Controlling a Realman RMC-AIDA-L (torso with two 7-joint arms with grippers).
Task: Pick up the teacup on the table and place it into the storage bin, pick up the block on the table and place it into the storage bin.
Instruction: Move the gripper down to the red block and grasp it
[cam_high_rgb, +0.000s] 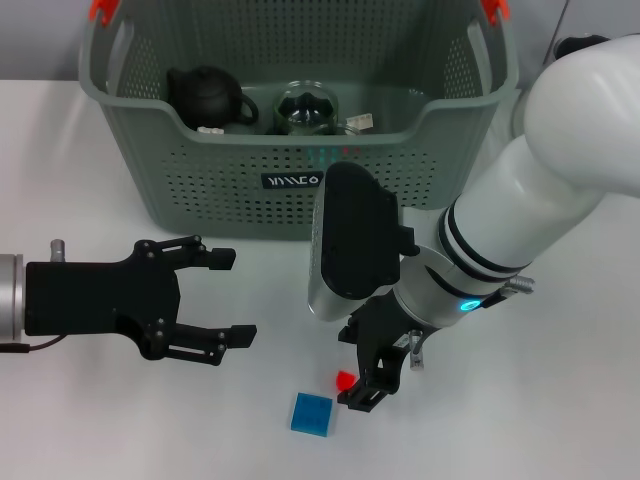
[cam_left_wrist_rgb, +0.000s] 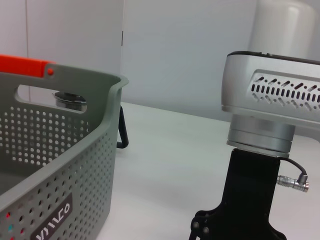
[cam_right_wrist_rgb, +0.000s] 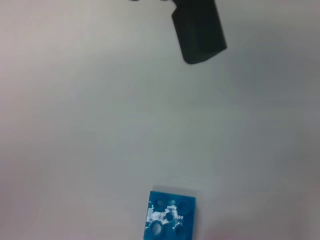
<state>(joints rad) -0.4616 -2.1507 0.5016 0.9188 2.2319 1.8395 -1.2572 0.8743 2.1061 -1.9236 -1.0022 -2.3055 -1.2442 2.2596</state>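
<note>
The worktop (cam_high_rgb: 120, 420) is white and mostly bare, and the storage bin (cam_high_rgb: 200, 170) sits at its far side, open top toward me so drops go straight in. Inside it I see a dark teapot (cam_high_rgb: 205, 95) and a glass cup (cam_high_rgb: 308, 108), which I take to be the teacup, so I judge that half done and only the block left. My right arm (cam_high_rgb: 540, 190) reaches down from the right across the front of the bin, bent so its wrist hangs over the near middle of the worktop, where the loose pieces are. The left gripper (cam_high_rgb: 222, 297) waits low on the left, well apart from the bin, fingers spread wide and empty; I read it as parked out of the working lane. The right gripper (cam_high_rgb: 368, 385) points down, just beside the blue block (cam_high_rgb: 312, 413), with a small red piece (cam_high_rgb: 346, 380) at its fingertips. Whether it pinches that red piece or merely sits against it I cannot tell. In the right wrist view the blue block (cam_right_wrist_rgb: 170, 216) lies flat, studs up, apart from one dark finger (cam_right_wrist_rgb: 199, 30), so it is not held. It lies flat and free, which I reckon makes an easy top-down pinch.
</note>
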